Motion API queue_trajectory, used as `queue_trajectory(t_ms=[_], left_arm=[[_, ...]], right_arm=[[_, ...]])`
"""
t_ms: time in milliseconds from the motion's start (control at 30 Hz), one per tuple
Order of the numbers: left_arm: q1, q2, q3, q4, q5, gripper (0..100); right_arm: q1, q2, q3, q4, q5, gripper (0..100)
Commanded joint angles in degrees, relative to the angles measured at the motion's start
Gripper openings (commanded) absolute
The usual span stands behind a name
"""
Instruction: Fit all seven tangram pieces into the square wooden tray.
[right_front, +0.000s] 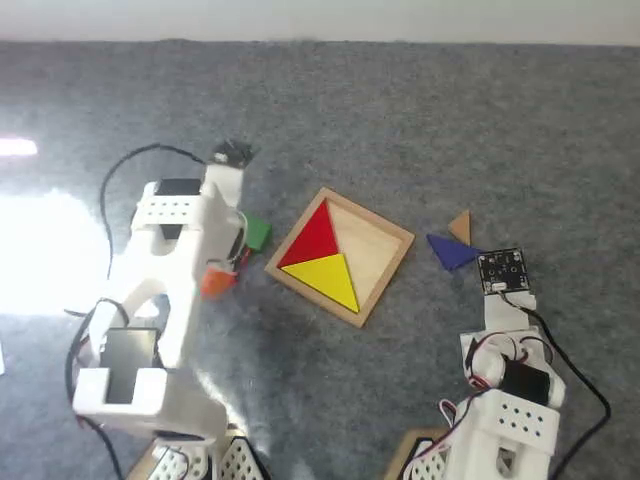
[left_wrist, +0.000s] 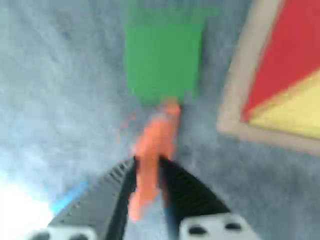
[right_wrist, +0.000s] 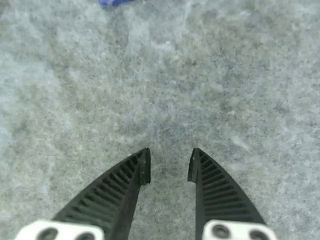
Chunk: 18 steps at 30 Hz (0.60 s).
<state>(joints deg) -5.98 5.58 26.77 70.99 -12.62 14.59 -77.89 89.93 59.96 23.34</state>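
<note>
Left gripper (left_wrist: 149, 170) clamped on blurred orange piece (left_wrist: 156, 132) left of tray (right_front: 372, 248), green piece (right_front: 259, 234) half hidden behind that arm, red triangle (right_front: 313, 238) and yellow triangle (right_front: 330, 276) in tray, blue piece (right_front: 452, 250) and tan triangle (right_front: 461, 227) right of it, right gripper (right_wrist: 169, 167) narrowly parted over carpet (right_wrist: 210, 90)

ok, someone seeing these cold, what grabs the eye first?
The square wooden tray mid-table, about half filled by a red triangle and a yellow triangle. Next, the left gripper shut on an orange piece, beside a green piece just off the tray's corner. A blue triangle and a tan triangle lie loose on the tray's other side.
</note>
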Motion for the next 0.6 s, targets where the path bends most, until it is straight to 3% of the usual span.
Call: queue_trajectory(t_ms=[0,167,367,567], left_arm=[[1.05,-9.85,-0.48,5.54,-1.05,1],[0.70,-12.66,-0.48,6.77,-1.05,2],[-4.04,-9.93,-2.68,5.01,-0.70,22],[-5.63,-8.79,-10.51,6.51,-1.14,25]], right_arm=[[-0.31,-0.66,-0.35,-1.01,0.62,14.3],[-0.31,-0.66,-0.35,-1.01,0.62,14.3],[-0.31,-0.66,-0.35,-1.01,0.62,14.3],[-0.31,-0.66,-0.35,-1.01,0.62,14.3]])
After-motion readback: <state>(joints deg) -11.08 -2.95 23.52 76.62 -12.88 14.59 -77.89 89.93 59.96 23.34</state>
